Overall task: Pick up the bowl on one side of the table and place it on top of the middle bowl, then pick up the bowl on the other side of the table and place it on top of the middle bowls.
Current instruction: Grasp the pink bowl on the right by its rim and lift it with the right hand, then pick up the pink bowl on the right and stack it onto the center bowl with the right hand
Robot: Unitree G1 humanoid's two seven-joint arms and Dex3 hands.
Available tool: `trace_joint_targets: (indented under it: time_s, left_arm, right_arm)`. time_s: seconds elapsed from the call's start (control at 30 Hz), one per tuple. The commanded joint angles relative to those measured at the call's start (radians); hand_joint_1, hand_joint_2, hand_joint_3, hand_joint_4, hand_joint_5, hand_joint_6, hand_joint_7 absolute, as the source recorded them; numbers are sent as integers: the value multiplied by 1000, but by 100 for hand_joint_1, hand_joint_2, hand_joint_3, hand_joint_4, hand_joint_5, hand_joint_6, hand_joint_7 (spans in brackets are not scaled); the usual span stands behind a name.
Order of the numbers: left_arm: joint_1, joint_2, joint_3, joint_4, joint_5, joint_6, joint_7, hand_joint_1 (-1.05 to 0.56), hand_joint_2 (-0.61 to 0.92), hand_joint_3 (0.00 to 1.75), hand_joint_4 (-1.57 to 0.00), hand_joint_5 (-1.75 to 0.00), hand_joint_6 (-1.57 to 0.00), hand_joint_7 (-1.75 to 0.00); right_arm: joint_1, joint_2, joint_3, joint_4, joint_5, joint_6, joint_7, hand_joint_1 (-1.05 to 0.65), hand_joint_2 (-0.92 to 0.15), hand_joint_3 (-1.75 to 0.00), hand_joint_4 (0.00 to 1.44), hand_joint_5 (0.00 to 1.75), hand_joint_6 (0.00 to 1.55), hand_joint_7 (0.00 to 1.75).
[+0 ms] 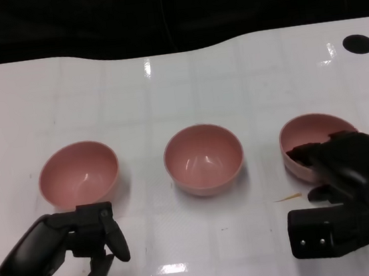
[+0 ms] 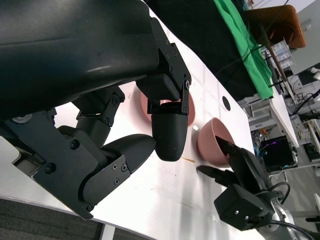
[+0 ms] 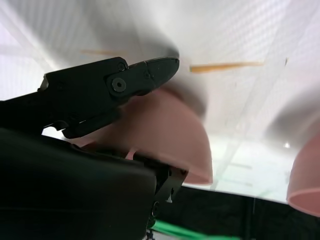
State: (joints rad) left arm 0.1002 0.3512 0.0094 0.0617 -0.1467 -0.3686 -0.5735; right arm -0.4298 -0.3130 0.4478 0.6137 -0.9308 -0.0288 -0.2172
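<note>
Nearest to the robot, the left hand [image 1: 70, 249] hangs over the white desk [image 1: 179, 98] at its front edge. Its fingers [image 2: 167, 132] are curled inward and hold nothing, and it stays apart from the left pink bowl [image 1: 79, 173], which stands just beyond it. On the other side, the right hand [image 1: 340, 173] is at the right pink bowl [image 1: 306, 138]. Its fingers reach over the near rim, some inside and one against the outer wall [image 3: 165, 125], and it is closing on the wall of this bowl. The bowl looks a little tilted, but I cannot tell if it has left the desk. A thin yellow splinter [image 1: 287, 198] lies on the desk just beside this hand. The middle pink bowl [image 1: 204, 158] stands upright between the two others, well apart from both hands. Farther back, a dark round hole [image 1: 358, 43] is near the desk's far right corner.
</note>
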Motion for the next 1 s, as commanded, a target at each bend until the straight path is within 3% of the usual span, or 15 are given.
trace_joint_targets:
  time_s: [0.03, 0.07, 0.13, 0.17, 0.2, 0.23, 0.27, 0.33, 0.53, 0.7, 0.83, 1.0]
  left_arm:
    - [-4, 10, 10, 17, 0, -21, -1, -27, 40, 132, -85, -171, -81, -148]
    - [-5, 10, 9, 19, 0, -23, -1, -27, 40, 131, -85, -171, -81, -148]
    - [-6, 9, 9, 23, -2, -26, -2, -28, 40, 130, -85, -170, -81, -148]
    - [-7, 9, 8, 26, -1, -30, -1, -28, 41, 130, -85, -170, -81, -147]
    - [-7, 9, 7, 27, 3, -31, 1, -28, 41, 130, -85, -170, -81, -147]
    - [-7, 9, 6, 26, 6, -31, 3, -28, 41, 130, -85, -170, -82, -147]
    - [-7, 9, 6, 25, 6, -29, 3, -29, 40, 130, -85, -170, -82, -148]
    - [-7, 7, 5, 24, 1, -27, 1, -28, 40, 131, -85, -170, -82, -148]
    - [-8, 2, -1, 14, 14, -19, 13, -27, 39, 133, -87, -171, -83, -149]
    - [-7, -1, -6, 5, 17, -9, 17, -26, 38, 136, -87, -171, -84, -149]
    - [-3, -3, -9, -19, 22, 26, 26, -26, 37, 136, -87, -171, -85, -148]
    - [-3, -3, -9, -27, 28, 41, 32, -27, 36, 136, -88, -170, -85, -147]
  right_arm:
    - [-13, -11, 4, 58, 32, -72, -94, -25, -92, -3, 80, 140, 107, 16]
    - [-17, -13, 4, 70, 36, -88, -115, -21, -92, -4, 83, 160, 118, 20]
    - [-27, -20, 7, 90, 37, -118, -166, -19, -92, -4, 85, 171, 124, 23]
    - [-30, -25, 6, 94, 36, -131, -195, -17, -88, -14, 92, 173, 119, 61]
    - [-35, -28, 3, 101, 36, -149, -236, -16, -67, -59, 96, 174, 92, 128]
    - [-39, -31, 0, 106, 38, -162, -267, -14, -49, -96, 98, 174, 83, 155]
    - [-42, -32, -3, 106, 40, -167, -282, -14, -44, -109, 98, 174, 79, 165]
    - [-46, -34, -11, 100, 46, -181, -317, -15, -41, -119, 98, 175, 75, 172]
    - [-51, -54, -25, 7, 61, -203, -312, -21, -46, -122, 97, 175, 71, 175]
    - [-38, -61, -27, -90, 86, -261, -301, -20, -41, -123, 98, 175, 75, 175]
    - [-42, -60, -25, -165, 118, -318, -236, -22, -41, -125, 98, 175, 75, 175]
    - [-55, -42, -22, -228, 154, -347, -138, -20, -30, -129, 96, 175, 75, 168]
